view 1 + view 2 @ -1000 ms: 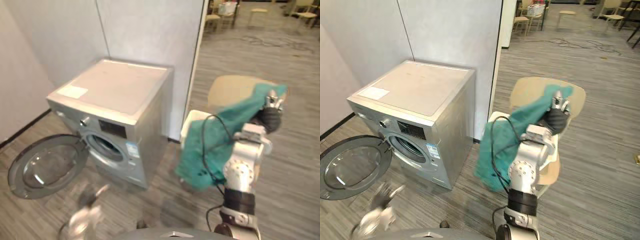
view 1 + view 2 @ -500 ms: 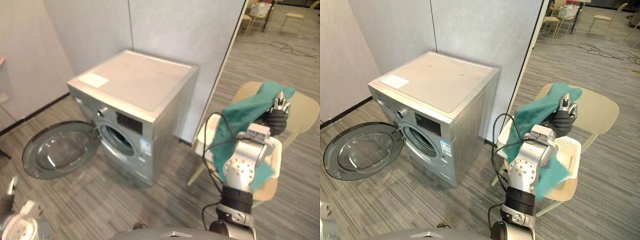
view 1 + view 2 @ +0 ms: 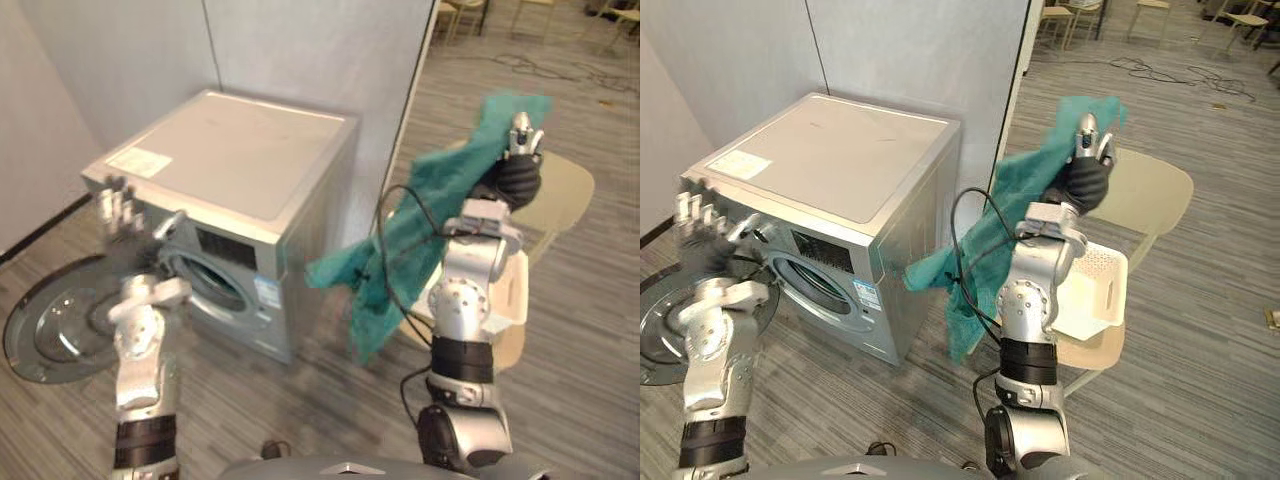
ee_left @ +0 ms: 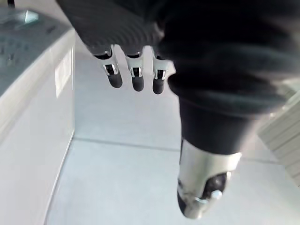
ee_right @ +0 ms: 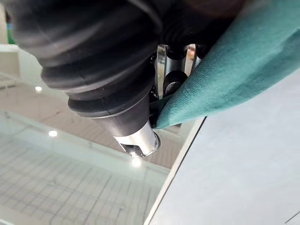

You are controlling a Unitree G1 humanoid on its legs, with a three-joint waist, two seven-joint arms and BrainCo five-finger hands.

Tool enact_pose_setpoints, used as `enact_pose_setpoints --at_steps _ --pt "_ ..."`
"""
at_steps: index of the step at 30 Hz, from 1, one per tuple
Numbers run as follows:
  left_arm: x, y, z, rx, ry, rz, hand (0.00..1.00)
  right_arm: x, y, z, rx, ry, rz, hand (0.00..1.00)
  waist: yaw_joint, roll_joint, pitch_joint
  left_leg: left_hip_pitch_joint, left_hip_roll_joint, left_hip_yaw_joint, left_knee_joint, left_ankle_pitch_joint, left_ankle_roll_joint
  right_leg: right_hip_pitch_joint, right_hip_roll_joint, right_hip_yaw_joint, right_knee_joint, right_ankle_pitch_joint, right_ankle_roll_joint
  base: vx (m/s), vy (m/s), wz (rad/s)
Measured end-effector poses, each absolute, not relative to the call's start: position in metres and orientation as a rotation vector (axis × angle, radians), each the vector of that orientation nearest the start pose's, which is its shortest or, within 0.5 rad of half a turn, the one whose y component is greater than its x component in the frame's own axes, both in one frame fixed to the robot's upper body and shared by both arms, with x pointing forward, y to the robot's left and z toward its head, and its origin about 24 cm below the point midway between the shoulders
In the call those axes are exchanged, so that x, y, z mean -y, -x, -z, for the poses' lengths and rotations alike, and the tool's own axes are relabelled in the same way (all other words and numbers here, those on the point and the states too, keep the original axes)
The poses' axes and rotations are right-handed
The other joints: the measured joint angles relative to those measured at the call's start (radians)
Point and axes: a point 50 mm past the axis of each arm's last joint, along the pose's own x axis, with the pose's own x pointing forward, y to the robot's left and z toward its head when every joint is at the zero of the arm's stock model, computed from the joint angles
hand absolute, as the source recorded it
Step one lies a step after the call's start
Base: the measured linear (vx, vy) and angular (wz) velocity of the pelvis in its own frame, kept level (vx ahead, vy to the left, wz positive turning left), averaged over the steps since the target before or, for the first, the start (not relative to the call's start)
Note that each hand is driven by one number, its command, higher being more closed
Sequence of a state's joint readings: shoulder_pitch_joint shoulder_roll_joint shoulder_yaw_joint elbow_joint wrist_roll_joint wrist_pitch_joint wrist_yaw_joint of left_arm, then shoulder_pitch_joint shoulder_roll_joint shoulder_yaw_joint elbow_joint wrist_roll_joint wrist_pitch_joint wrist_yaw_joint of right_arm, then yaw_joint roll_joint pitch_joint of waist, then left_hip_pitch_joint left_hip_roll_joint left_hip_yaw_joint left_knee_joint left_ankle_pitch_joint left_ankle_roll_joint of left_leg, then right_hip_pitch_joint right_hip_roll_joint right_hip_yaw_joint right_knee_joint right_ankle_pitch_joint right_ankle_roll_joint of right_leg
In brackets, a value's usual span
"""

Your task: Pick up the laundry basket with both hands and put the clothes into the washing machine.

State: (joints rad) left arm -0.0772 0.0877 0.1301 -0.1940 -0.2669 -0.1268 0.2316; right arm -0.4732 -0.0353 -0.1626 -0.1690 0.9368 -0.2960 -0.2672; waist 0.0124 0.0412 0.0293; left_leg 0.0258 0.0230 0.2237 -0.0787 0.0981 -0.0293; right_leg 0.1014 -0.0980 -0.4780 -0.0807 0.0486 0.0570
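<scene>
Beside washing machine (image 3: 830, 170), right robot hand (image 3: 1083, 182) grips teal cloth (image 3: 1025, 200), draping below

**Cloth lifted clear of the basket; left hand brought up**

The right hand (image 3: 518, 165) has been raised higher above the chair (image 3: 1148, 192), and the green cloth (image 3: 420, 240) pinched in its fingers has been drawn up with it. Half a second ago the cloth's lower end was draped over the white basket (image 3: 1095, 290). Now it is hung clear of the basket and swung out towards the washing machine (image 3: 230, 170). The left hand (image 3: 120, 220), seen earlier low at the view's edge, has been lifted with straight fingers before the machine's control panel.
</scene>
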Motion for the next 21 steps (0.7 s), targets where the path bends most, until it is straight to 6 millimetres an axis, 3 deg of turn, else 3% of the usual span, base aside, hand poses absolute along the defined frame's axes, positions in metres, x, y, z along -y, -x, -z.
enact_pose_setpoints --at_steps 8,12,21 --pt "-0.122 -0.299 -0.136 0.351 0.214 0.137 0.00 0.156 -0.305 -0.244 0.746 -1.019 -0.074 1.00 -0.032 0.003 0.013 -0.010 0.004 0.044 0.000 -0.002 -0.003 -0.032 0.002 0.040 -0.003 0.015 -0.004 -0.01 0.019 -0.16" --pt "-0.085 -0.312 -0.151 0.356 0.180 0.300 0.00 0.147 -0.305 -0.262 0.778 -1.001 -0.142 1.00 -0.055 0.003 0.013 -0.010 0.004 0.055 0.000 -0.002 -0.002 -0.042 0.003 0.058 0.000 0.024 -0.006 0.02 0.012 -0.12" --pt "-0.055 -0.331 -0.144 0.245 0.135 0.383 0.00 0.146 -0.305 -0.272 0.790 -0.988 -0.145 1.00 -0.077 0.004 0.012 -0.028 0.006 0.078 0.000 0.003 0.003 -0.075 0.007 0.084 0.000 0.037 -0.010 -0.01 0.010 -0.10"
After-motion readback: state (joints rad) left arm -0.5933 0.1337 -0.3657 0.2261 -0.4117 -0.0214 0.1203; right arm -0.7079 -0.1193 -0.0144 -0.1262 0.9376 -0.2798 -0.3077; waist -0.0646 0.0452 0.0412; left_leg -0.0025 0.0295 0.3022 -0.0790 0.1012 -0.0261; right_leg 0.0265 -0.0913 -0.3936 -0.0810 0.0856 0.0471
